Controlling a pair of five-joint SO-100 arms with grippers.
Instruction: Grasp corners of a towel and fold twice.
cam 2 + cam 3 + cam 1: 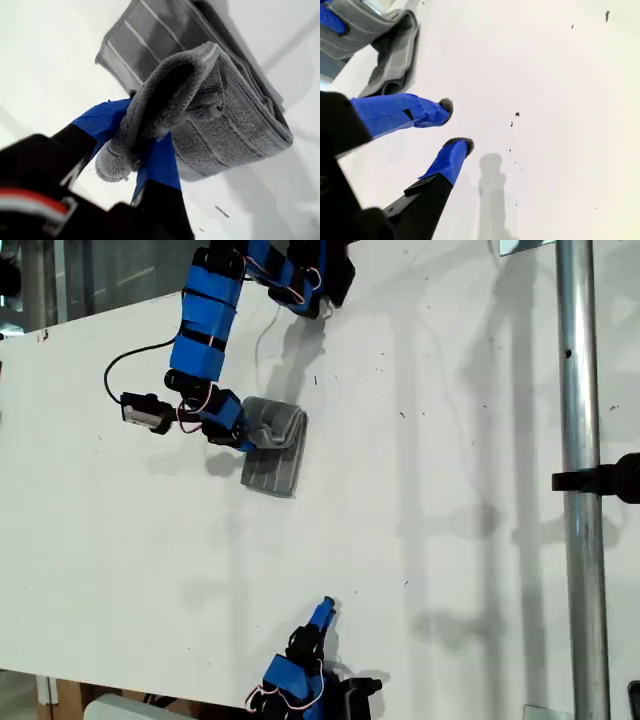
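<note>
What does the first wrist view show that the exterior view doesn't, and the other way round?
Only the first wrist view shows how my first gripper pinches a fold of the towel between its blue fingers, and the towel's stacked layers. Only the exterior view shows my second gripper, away from the towel and empty, and the metal pole at that view's right. Both show the folded towel on the white table.

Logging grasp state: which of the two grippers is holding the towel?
My first gripper, shut on a bunched towel edge. My second gripper is open over the bare table.
</note>
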